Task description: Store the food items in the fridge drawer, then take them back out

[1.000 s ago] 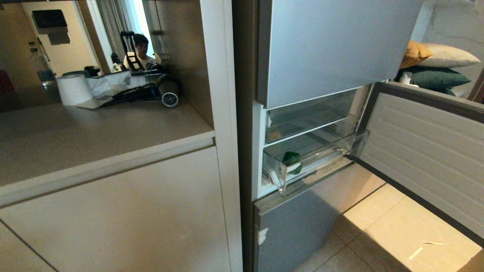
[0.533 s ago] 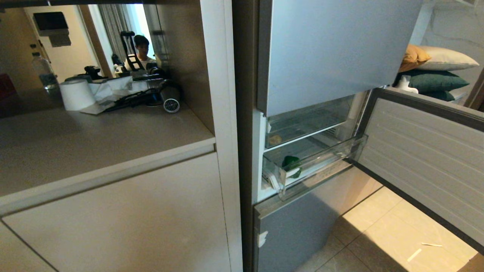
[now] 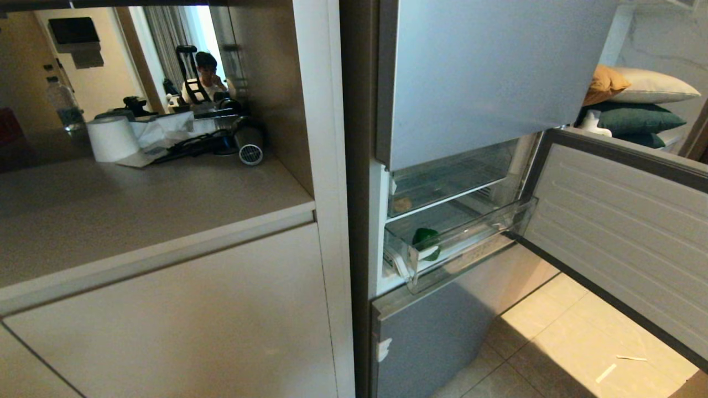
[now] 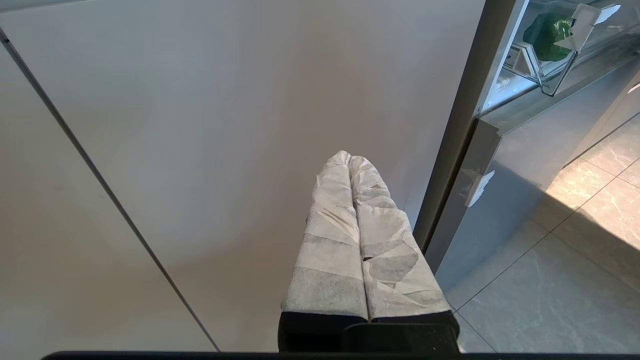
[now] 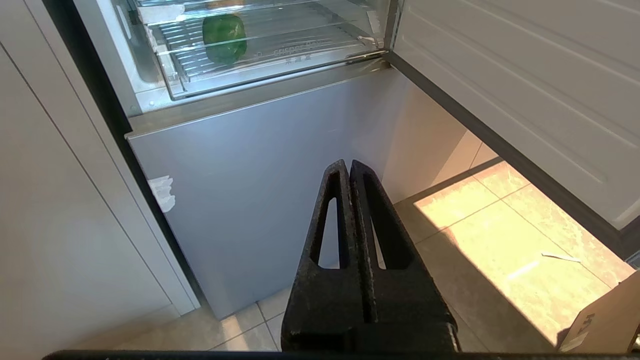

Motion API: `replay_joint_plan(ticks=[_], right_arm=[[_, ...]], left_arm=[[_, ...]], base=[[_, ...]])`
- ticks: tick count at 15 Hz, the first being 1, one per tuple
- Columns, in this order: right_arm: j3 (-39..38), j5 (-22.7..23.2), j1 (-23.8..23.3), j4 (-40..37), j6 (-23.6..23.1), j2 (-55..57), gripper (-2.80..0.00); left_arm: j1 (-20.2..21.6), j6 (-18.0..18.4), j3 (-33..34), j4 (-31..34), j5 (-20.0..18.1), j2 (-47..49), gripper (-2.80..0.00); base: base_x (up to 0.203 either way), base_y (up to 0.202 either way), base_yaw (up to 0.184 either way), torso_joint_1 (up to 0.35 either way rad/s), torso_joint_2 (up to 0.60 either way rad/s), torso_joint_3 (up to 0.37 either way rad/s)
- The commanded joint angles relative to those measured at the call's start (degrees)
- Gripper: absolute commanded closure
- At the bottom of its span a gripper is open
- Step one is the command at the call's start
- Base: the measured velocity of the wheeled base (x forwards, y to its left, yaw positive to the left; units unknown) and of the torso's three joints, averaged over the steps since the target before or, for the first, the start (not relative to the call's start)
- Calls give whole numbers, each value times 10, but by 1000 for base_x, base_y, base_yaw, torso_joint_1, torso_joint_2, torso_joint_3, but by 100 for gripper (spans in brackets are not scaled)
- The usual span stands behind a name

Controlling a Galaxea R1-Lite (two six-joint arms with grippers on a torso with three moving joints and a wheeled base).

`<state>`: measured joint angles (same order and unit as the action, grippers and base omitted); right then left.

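Sitting in 1 clear fridge drawer [image 3: 470, 235], 1 green pepper [image 3: 427, 243], 2 pincers, left pincer [image 4: 350, 159] & right pincer [image 5: 348, 165], both pressed together.

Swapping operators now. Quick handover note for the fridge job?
Left claw: shut, empty, hanging low in front of the beige cabinet door.
Right claw: shut, empty, low before the fridge's lower silver panel.
Fridge door open. Clear drawer pulled out, green bell pepper inside near its left end. A tan lump that may be the potato sits in the compartment above; hard to confirm.
Done: pepper stored.
Left: confirm the potato's place, then take both items back out.
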<state>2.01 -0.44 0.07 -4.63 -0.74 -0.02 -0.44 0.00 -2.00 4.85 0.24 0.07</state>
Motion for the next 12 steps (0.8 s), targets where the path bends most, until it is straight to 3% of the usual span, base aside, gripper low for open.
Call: replay_joint_plan(ticks=[1, 12], right_arm=[[0, 0, 0, 0, 0, -1, 0], [0, 0, 0, 0, 0, -1, 0]], left_arm=[[0, 0, 1, 1, 0, 0, 0], [0, 0, 1, 0, 0, 0, 0]], base=[[0, 0, 0, 0, 0, 0], [0, 0, 0, 0, 0, 0]])
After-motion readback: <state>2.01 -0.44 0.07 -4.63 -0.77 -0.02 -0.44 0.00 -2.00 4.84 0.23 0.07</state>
